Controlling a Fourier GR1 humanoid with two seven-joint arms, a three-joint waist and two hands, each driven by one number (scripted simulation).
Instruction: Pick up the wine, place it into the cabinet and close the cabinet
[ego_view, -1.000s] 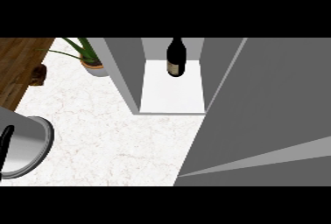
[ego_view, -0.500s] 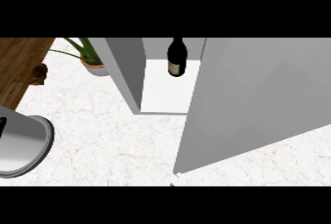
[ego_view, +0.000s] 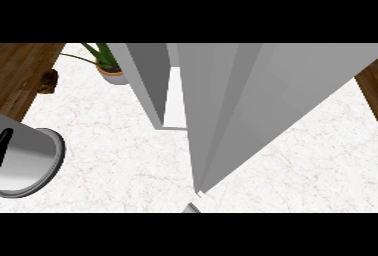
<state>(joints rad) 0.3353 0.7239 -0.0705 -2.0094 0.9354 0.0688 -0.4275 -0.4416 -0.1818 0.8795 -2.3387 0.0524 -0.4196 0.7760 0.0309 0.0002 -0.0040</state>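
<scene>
The grey cabinet (ego_view: 150, 80) stands at the back of the counter, and only a narrow white strip of its floor (ego_view: 174, 102) shows. Its big grey door (ego_view: 258, 100) reaches across nearly the whole opening, its lower corner close to the view's bottom edge. The wine bottle is hidden behind the door. My left forearm (ego_view: 29, 162) lies at the left edge, with a sliver of the black left hand (ego_view: 4, 146) beside it. The right hand does not show; a small grey piece (ego_view: 193, 207) peeks in under the door's corner.
A potted green plant (ego_view: 109, 67) stands left of the cabinet. Dark wood (ego_view: 22, 75) runs along the far left with a small brown object (ego_view: 49, 81) at its edge. White marble counter (ego_view: 125, 165) lies in front of the cabinet.
The cabinet door has swung leftward across the opening and now covers the wine bottle. The left forearm has stayed in place.
</scene>
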